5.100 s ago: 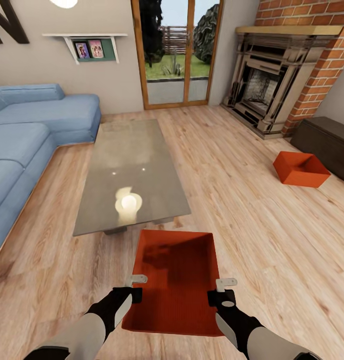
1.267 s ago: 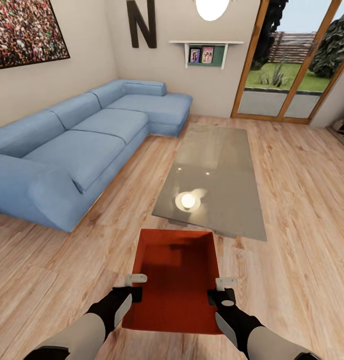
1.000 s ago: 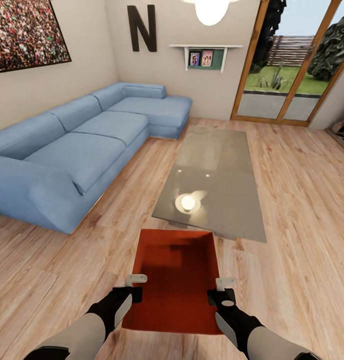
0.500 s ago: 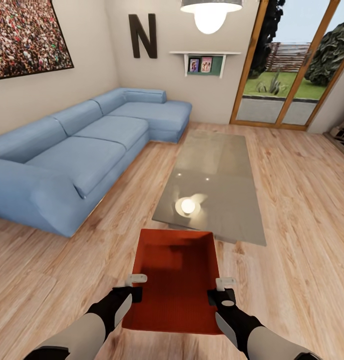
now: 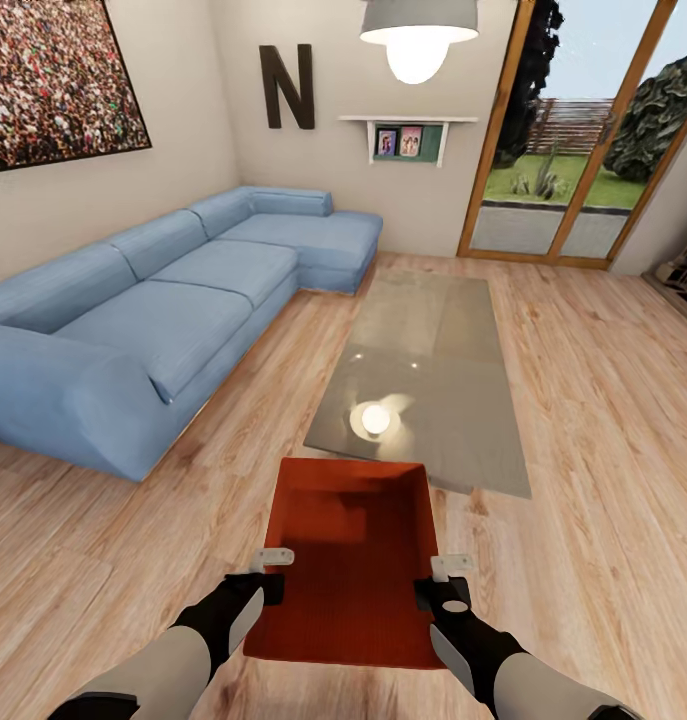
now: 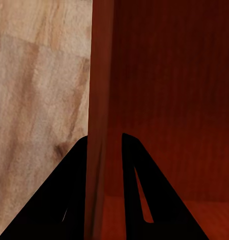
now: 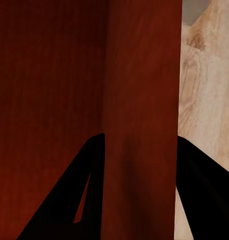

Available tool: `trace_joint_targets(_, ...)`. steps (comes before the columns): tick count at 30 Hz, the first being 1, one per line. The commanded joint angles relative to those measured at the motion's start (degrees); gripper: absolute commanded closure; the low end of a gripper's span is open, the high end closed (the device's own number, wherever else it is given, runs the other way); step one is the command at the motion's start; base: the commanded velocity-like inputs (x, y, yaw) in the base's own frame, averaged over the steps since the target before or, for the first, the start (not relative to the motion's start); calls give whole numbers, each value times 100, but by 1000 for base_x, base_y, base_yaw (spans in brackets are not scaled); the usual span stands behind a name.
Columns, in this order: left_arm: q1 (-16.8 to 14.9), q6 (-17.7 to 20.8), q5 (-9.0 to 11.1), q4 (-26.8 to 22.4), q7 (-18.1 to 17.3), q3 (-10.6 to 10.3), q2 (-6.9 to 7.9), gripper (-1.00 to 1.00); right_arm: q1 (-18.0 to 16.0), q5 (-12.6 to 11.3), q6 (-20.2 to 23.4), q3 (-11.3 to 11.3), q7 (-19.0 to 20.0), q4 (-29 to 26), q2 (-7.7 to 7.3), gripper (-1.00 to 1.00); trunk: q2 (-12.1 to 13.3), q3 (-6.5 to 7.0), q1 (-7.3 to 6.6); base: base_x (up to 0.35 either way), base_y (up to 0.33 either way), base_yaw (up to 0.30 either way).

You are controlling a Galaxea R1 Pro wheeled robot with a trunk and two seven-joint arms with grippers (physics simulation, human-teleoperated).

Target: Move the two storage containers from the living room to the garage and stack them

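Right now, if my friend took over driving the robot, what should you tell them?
Left gripper: shut on the left wall of the storage container.
Right gripper: shut on its right wall; the wrist views show each wall between the fingers.
Where: the container is carried in front of the robot in the living room, near the glass coffee table and blue sofa.
Done: one container is picked up.
Left: take it to the garage, set it on the floor, fetch the second container and stack it on top.
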Motion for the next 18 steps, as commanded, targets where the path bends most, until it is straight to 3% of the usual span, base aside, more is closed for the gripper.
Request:
trace_joint_targets(1,-4,24,-127,-33,60,-35,1,100,-3,-175,-21,111,-40,118,-3,100,-3,5,0,0,0,0)
trace_joint_targets(18,-6,24,-127,-33,56,-35,1,100,-3,-175,-21,111,-40,118,-3,100,-3,161,0,0,0,0)
